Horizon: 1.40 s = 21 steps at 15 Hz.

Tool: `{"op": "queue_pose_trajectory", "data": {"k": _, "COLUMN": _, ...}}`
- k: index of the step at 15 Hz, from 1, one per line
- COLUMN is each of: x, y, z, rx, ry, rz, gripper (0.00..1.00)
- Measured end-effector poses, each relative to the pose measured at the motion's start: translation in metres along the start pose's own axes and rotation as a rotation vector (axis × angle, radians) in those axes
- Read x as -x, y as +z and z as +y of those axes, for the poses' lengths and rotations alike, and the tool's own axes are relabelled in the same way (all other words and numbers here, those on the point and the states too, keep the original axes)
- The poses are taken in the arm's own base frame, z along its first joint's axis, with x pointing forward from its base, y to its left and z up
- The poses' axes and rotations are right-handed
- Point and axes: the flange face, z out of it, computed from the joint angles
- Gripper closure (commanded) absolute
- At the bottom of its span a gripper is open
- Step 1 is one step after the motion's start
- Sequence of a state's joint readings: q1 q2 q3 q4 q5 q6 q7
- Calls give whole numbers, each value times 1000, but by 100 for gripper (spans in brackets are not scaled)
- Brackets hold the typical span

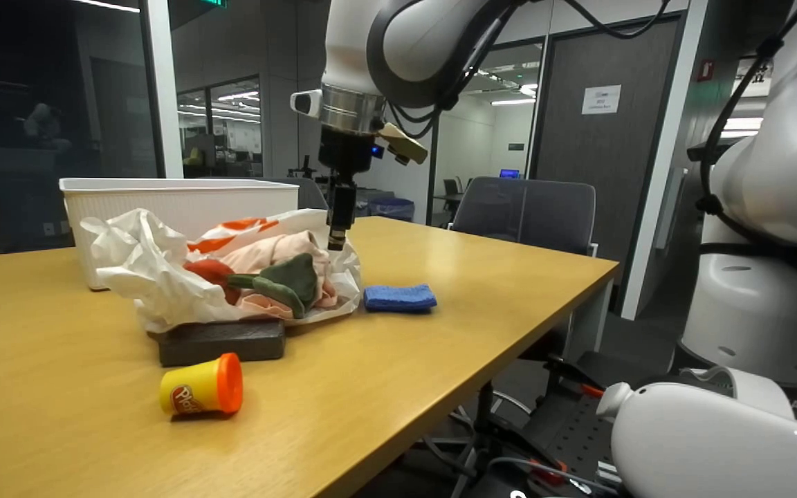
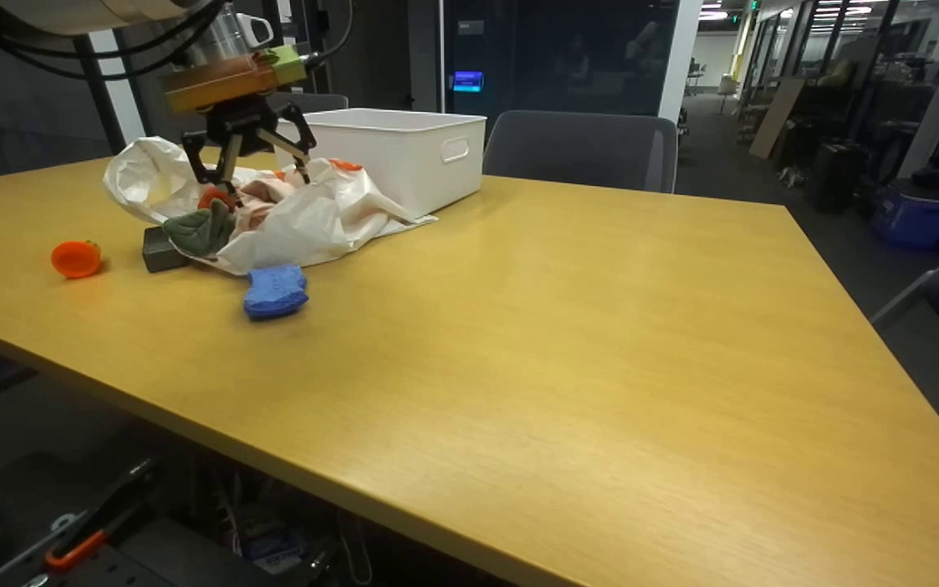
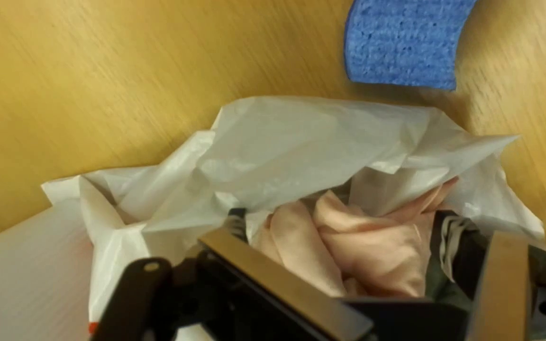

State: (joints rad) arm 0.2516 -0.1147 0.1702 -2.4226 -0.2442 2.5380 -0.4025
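To take hold of the pink cloth [image 3: 372, 251] well, the end effector [image 2: 270, 186] would best descend straight over its loose folds and close slowly, since soft fabric gives and a shallow pinch may slip. Judging by the wrist view, one of the fingertips [image 3: 238, 220] hangs over the film of the white bag [image 3: 311, 137] and its partner by the green cloth [image 1: 295, 278], so narrowing the gap slightly beforehand should leave both out of the pinch. The end effector is released, its fingertips spread with nothing gripped; whether either touches fabric cannot be told. The pink cloth lies in the bag's mouth, below and between the fingertips, well back from the tabletop [image 1: 481, 277] edge facing the robot's base [image 1: 755, 321]. Nearer that edge sits the blue sponge [image 1: 400, 298], beside the bag; the white bin [image 2: 429, 163] stands beyond the bag, toward the opposite edge.
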Motion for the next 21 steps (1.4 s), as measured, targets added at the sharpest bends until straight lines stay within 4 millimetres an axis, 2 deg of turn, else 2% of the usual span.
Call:
{"op": "queue_pose_trajectory", "data": {"k": 4, "x": -1, "y": 4, "z": 9, "rx": 98, "ry": -88, "rz": -29, "gripper": 0}}
{"op": "queue_pose_trajectory", "data": {"k": 8, "x": 7, "y": 20, "z": 16, "rx": 142, "ry": -155, "rz": -75, "gripper": 0}}
{"op": "queue_pose_trajectory", "data": {"k": 16, "x": 3, "y": 43, "z": 4, "rx": 135, "ry": -261, "rz": -100, "gripper": 0}}
{"op": "queue_pose_trajectory", "data": {"k": 21, "x": 1, "y": 57, "z": 3, "rx": 152, "ry": -330, "rz": -120, "gripper": 0}}
